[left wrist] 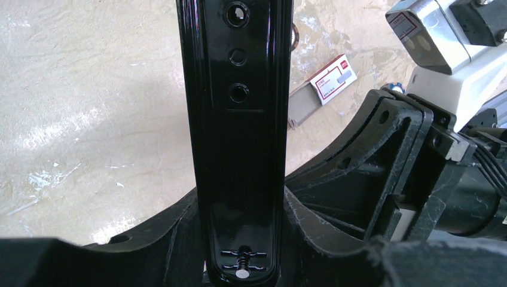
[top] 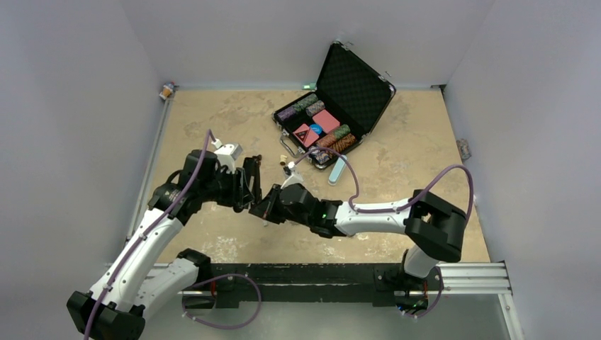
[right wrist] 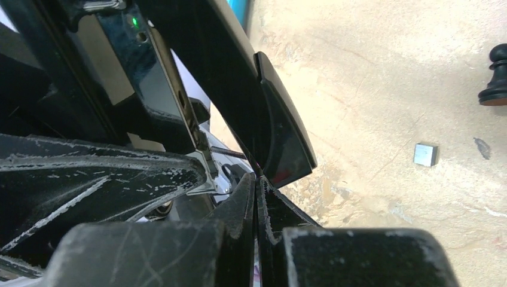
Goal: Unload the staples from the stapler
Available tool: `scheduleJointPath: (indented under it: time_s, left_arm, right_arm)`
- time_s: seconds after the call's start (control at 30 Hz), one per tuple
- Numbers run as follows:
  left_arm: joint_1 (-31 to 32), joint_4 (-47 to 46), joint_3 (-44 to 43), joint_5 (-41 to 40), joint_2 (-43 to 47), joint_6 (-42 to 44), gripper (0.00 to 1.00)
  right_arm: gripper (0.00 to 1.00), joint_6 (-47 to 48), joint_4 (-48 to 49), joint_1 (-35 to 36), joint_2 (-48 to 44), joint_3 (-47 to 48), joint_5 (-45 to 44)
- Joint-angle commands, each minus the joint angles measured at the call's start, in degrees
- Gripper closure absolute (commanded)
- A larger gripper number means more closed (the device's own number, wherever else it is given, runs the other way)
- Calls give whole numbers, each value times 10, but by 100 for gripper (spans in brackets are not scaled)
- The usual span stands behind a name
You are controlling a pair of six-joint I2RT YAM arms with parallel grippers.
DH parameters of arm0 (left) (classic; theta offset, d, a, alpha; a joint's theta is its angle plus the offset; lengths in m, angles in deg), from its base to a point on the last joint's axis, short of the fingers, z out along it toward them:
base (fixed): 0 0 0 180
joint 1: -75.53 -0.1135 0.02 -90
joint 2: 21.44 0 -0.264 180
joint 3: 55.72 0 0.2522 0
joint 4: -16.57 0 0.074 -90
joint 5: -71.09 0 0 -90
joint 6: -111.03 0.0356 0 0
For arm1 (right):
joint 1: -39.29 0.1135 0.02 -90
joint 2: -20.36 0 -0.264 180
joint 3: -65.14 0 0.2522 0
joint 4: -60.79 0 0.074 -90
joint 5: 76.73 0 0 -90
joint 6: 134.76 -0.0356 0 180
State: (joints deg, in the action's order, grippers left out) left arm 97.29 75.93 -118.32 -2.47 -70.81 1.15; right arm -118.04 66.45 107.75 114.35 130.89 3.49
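**A:** Where is the stapler [left wrist: 239,137]?

**B:** Off the table [top: 425,177], held up between the two arms, left of the middle and nearer the near edge than the far one. In the left wrist view it runs straight up the picture, glossy black, with round holes along its upper part and a small spring at its lower end.

**A:** And the left gripper [left wrist: 240,192]?

**B:** Clamped on the stapler, one finger against each long side.

**A:** The right gripper [right wrist: 257,185]?

**B:** Its fingers are pressed together, with no gap showing. The tips meet just under the pointed end of a black stapler part that stands swung away from the rest. A thin wire runs in toward them (whether they pinch it I cannot tell).

**A:** Any staples [right wrist: 425,154] out?

**B:** A small silvery block lies flat on the bare table, apart from the stapler, and it looks like a short strip of them. A black chess piece [right wrist: 495,78] lies on its side a little beyond it.

**A:** What else is there?

**B:** A staple box [left wrist: 332,81] with a red and white label lies on the table, its grey tray slid partly out. An open black case [top: 358,85] of poker chips sits by the far edge, right of the middle. A pale teal oblong case [top: 337,170] lies just on its near side.
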Motion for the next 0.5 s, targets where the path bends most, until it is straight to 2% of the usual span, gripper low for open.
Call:
scheduleJointPath:
  time_s: [0.0, 0.27, 0.47]
  left_arm:
    - [4, -10, -11, 53, 20, 3, 100]
    - [4, 23, -14, 70, 57, -13, 100]
    - [4, 29, -11, 82, 40, -12, 100]
  right_arm:
    - [100, 9, 12, -31, 4, 3, -26]
    - [100, 69, -12, -128, 15, 1, 13]
    - [100, 159, -111, -215, 5, 128, 24]
